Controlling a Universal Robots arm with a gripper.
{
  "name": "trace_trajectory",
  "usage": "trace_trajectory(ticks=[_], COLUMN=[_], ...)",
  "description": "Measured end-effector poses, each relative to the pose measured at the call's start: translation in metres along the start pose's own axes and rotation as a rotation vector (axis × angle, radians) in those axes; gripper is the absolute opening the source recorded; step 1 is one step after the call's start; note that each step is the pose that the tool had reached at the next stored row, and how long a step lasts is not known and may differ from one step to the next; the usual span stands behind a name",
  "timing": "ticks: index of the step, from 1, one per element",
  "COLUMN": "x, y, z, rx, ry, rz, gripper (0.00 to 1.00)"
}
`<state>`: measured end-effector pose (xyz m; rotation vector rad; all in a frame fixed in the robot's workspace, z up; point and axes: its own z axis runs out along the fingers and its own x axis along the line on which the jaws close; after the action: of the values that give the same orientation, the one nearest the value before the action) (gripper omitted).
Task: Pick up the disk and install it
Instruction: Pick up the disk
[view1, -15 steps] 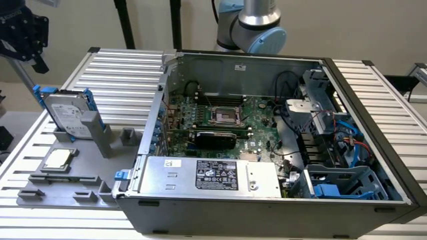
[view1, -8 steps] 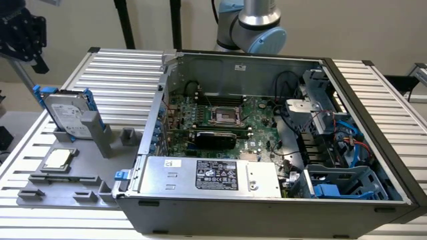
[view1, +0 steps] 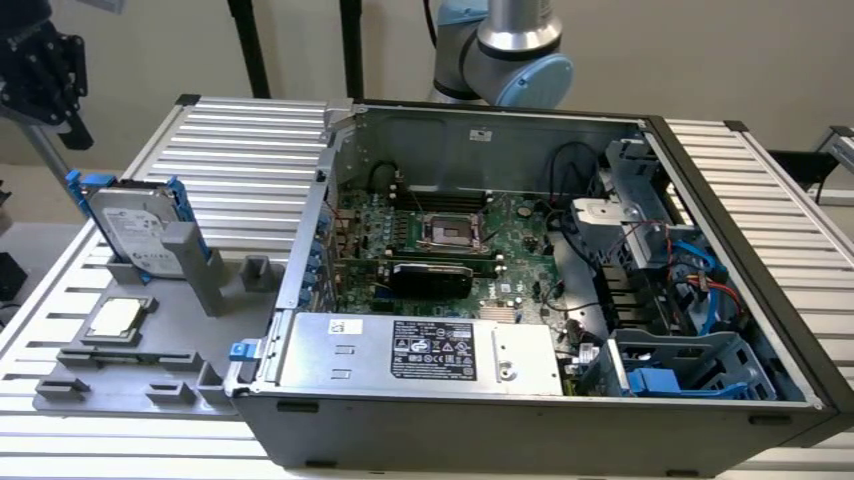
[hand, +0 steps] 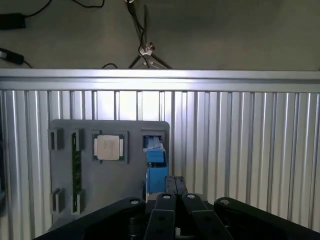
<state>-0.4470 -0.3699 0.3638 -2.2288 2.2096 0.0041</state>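
Blue-framed disk (view1: 134, 228) upright in grey holder (view1: 174, 345), left of frame, not yet picked. Pincer (hand: 175, 186) pressed together, clear of disk. Step looks like approach. Grasp calls for spreading pincer and squaring to frame.

No wording is legible anywhere. The disk (view1: 134, 232), just ahead of the claw (hand: 175, 187), carries a white label. The power-supply box (view1: 434, 352), farther off, bears a black label with pale print and symbols, too fine to read.

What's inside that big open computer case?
Inside the computer case sit a green motherboard, a grey power supply box with a black label, blue cables and a blue plastic drive cage. Whatever lies beneath the power supply box is covered.
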Motion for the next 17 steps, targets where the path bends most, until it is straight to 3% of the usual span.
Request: trace_trajectory(ticks=[4, 12, 17], x=[0.003, 0.022, 0.022], y=[-0.0022, -0.0094, -0.0101], z=[0.0000, 0.0012, 0.0087], rx=[-0.0021, -0.0020, -0.0022], ry=[0.0001, -0.0001, -0.0001], rz=[-0.011, -0.011, -0.011], gripper=[0.11, 0.11, 0.30])
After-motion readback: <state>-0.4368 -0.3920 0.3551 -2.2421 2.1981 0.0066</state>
